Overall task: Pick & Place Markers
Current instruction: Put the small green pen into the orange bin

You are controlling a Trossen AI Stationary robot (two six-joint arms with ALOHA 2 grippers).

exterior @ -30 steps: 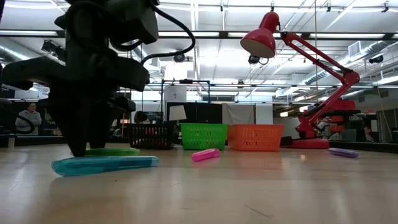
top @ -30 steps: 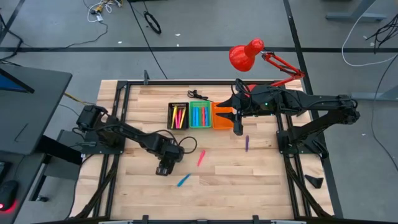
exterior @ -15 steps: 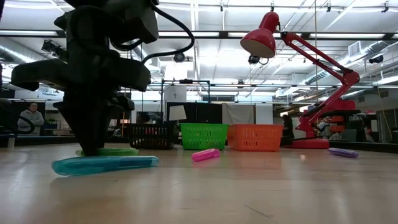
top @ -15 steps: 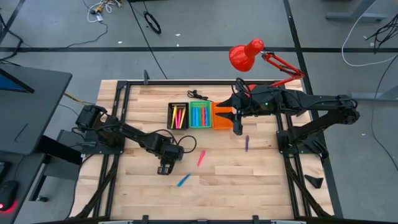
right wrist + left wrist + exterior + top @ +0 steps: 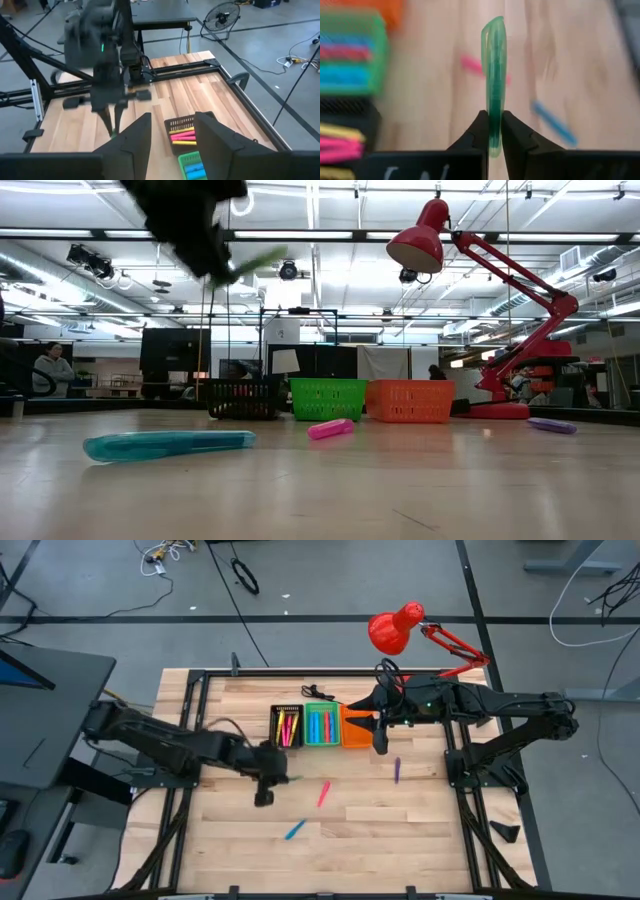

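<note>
My left gripper (image 5: 264, 796) is shut on a green marker (image 5: 493, 75) and hangs high above the table's left middle; in the low view it shows at the top as the left gripper (image 5: 205, 255), with the green marker (image 5: 252, 264) sticking out of it. A blue marker (image 5: 294, 830), a pink marker (image 5: 323, 793) and a purple marker (image 5: 397, 771) lie flat on the wood. My right gripper (image 5: 381, 746) stands open beside the orange bin (image 5: 355, 727), holding nothing. My left gripper pinches the green marker between its two fingers near one end (image 5: 494, 136). The rest of the marker runs on past the fingertips, in line with the fingers. It is lifted clear of the table and tilted, its free end (image 5: 272, 254) pointing up and away.
Three bins stand side by side at the far middle: a black bin (image 5: 287, 726) with yellow and pink markers, a green bin (image 5: 322, 725) with blue ones, and the orange bin. A red desk lamp (image 5: 400, 628) leans over the far right corner. Bare wood lies toward the near edge.
My left gripper shut on the green marker lying on the table, then rose quickly and went somewhat toward the far edge. The marker has come off the wood and now hangs tilted in the air. The blue marker beside it stayed put.
</note>
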